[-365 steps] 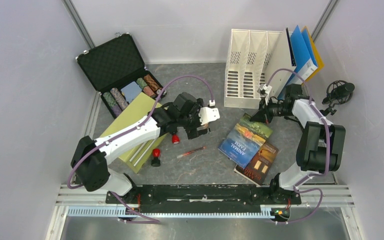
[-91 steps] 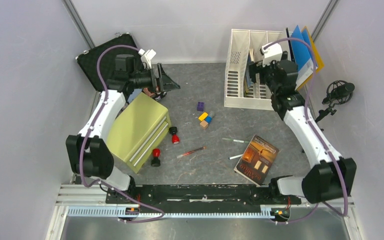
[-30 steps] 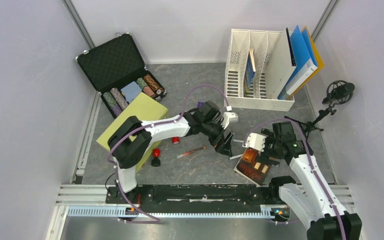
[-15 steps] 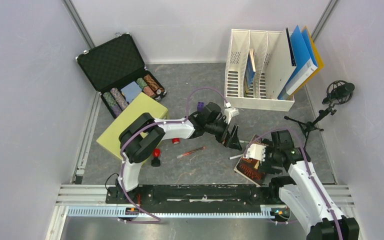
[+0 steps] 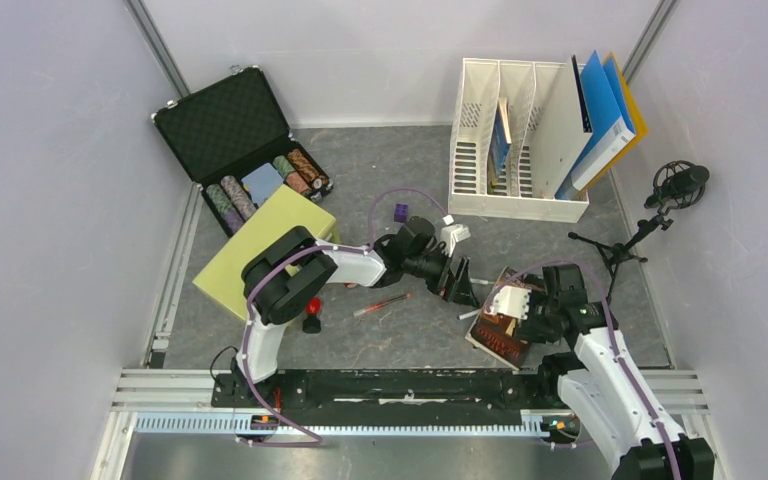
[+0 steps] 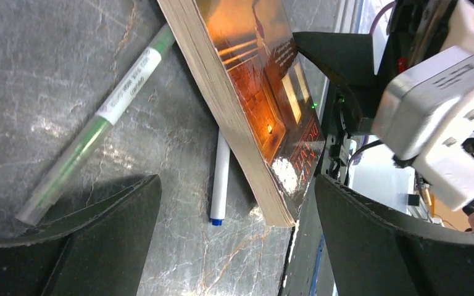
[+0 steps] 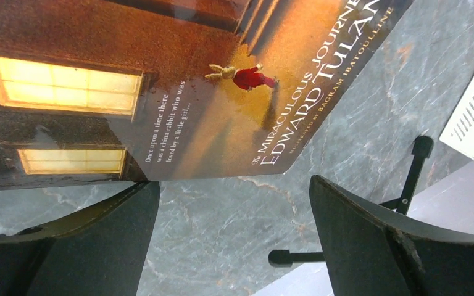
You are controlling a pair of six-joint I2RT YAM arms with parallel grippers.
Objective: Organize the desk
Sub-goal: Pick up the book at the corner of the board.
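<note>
desk (image 5: 400,165): dark grey and marbled; spread under every item, from the arm bases to the back wall.
left gripper (image 6: 234,246): jaws held wide apart, nothing clasped; aimed at the desk mid-front, by the page edge of the book.
right gripper (image 7: 231,240): jaws spread wide, nothing gripped; held over one corner of the book.
paperback book (image 7: 160,80): laid flat, cover up, at the near right of the desk; "edward tulan" can be read on the cover.
green pen (image 6: 92,132): laid on the desk just beside the book's page edge.
white pen (image 6: 221,179): partly tucked under the book, blue tip exposed.
red pen (image 5: 381,304): laid on the desk, left of the left gripper.
purple block (image 5: 400,212): set alone, mid-desk.
drawer cabinet (image 5: 245,255): yellow-green, at the left, partly covered by the left arm.
poker chip case (image 5: 230,125): opened, back-left corner, chips stacked in rows.
file organizer (image 5: 530,140): white, back right; a book is stood in one slot.
folders (image 5: 600,105): blue and yellow, at the organizer's right end.
microphone stand (image 5: 660,205): placed by the right wall.
</note>
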